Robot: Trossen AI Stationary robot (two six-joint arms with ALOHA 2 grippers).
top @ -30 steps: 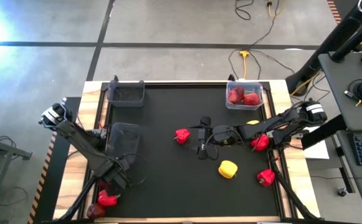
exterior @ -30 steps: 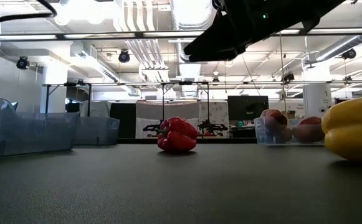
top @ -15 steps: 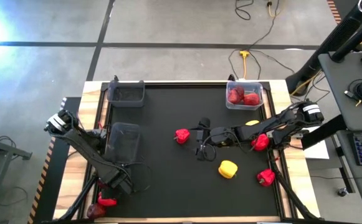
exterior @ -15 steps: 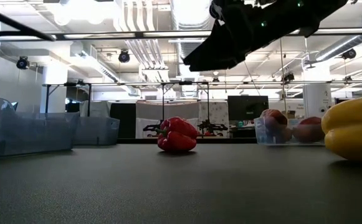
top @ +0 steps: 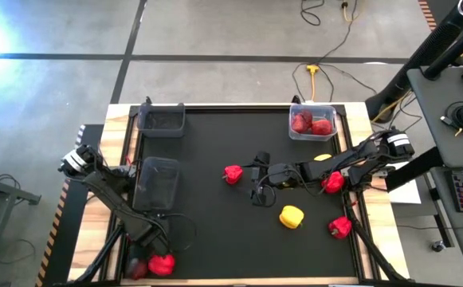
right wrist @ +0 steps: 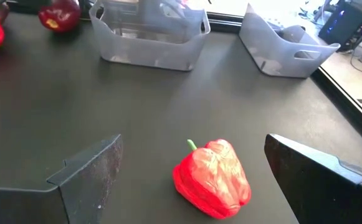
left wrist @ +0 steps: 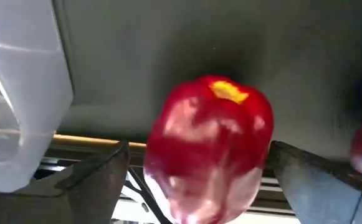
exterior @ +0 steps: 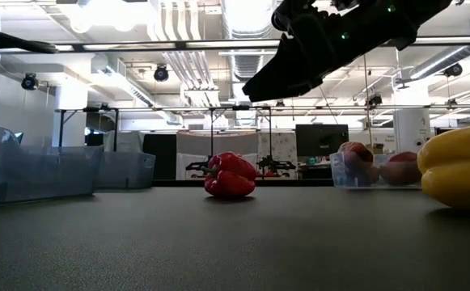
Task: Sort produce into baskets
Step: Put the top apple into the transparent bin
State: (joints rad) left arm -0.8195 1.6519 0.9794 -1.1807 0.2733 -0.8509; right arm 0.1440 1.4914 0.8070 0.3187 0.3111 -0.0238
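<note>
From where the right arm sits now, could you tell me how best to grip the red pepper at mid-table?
Grip the red pepper across its broad body, coming from above with the right gripper. It lies on its side, its green stem pointing along the mat, and the open jaws already frame it.

- high view: overhead, straight down, far; whole table [top: 215, 239], both arms.
- low view: table height, level across the mat into the room; red pepper [exterior: 230, 175] mid-distance, also seen from above [top: 233, 174].
- left wrist view: very close on a red apple [left wrist: 209, 149] at the table edge.
- right wrist view: looks across the mat at the same central pepper [right wrist: 213, 177], clear baskets [right wrist: 148, 31] beyond.
</note>
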